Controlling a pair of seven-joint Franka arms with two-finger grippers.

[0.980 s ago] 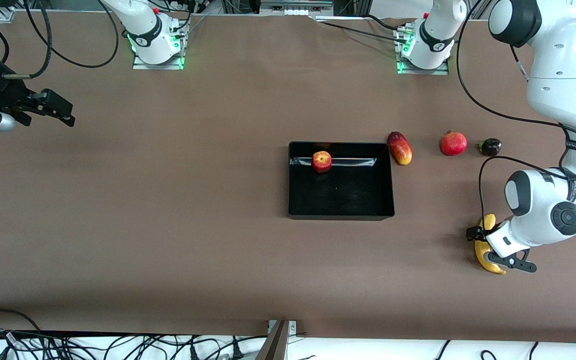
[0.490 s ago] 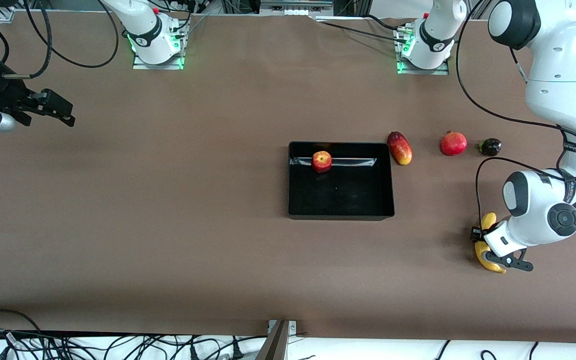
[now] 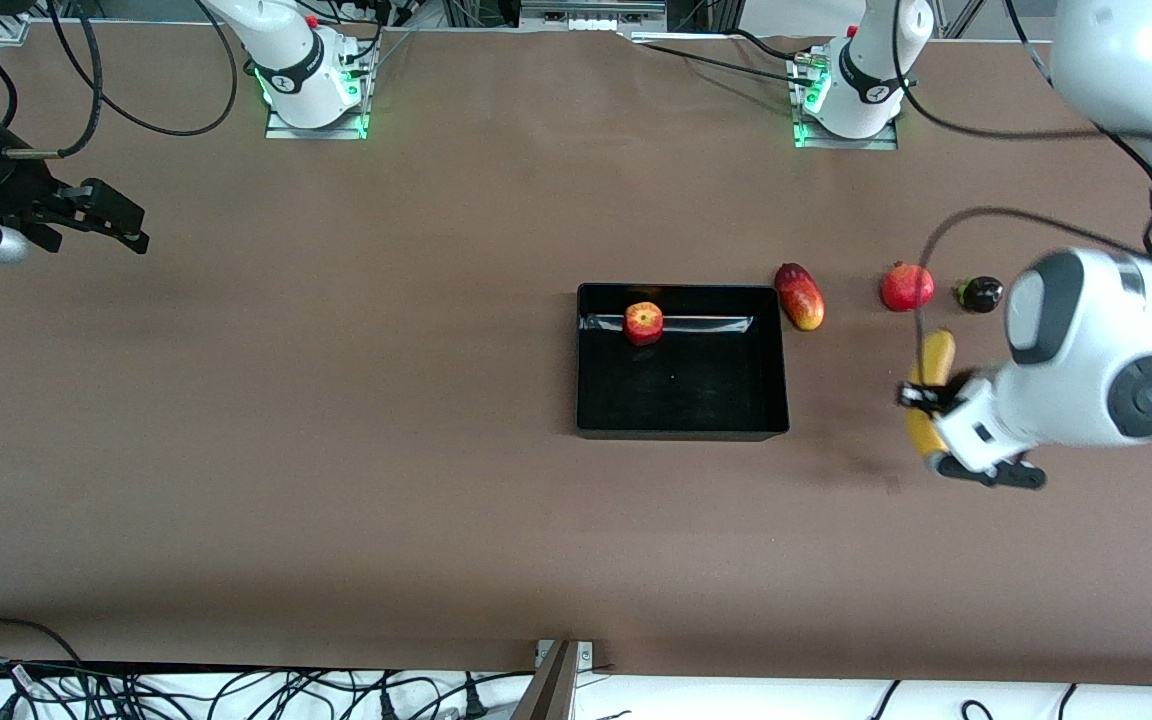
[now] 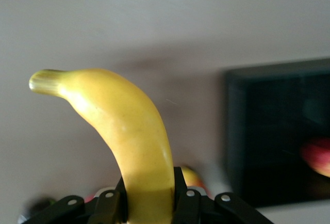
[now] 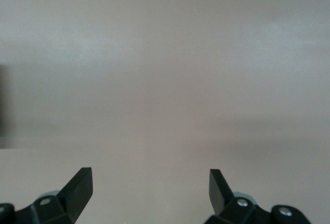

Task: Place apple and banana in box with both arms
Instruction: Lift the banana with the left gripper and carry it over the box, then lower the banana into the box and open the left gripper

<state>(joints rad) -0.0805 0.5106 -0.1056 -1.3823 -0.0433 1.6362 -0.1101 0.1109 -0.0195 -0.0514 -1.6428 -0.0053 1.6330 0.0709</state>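
Note:
The black box [image 3: 596, 360] sits mid-table with the red-yellow apple [image 3: 643, 322] inside it, by the wall nearest the robots' bases. My left gripper [image 3: 928, 412] is shut on the yellow banana [image 3: 933, 368] and holds it in the air over bare table between the box and the left arm's end. In the left wrist view the banana [image 4: 129, 136] stands clamped between the black fingers [image 4: 188, 198], with the box [image 4: 242, 141] and the apple [image 4: 317, 157] to one side. My right gripper [image 3: 106, 222] is open and empty, waiting at the right arm's end; its wrist view shows its fingers [image 5: 80, 185] over bare table.
A red-yellow mango [image 3: 800, 295] lies beside the box toward the left arm's end. A uniformly red round fruit [image 3: 907, 287] and a small dark fruit [image 3: 980, 293] lie further that way. The table's front edge, with cables below it, runs along the camera's side.
My left gripper has lifted the banana off the table and carried it up and toward the box. The right arm has not moved.

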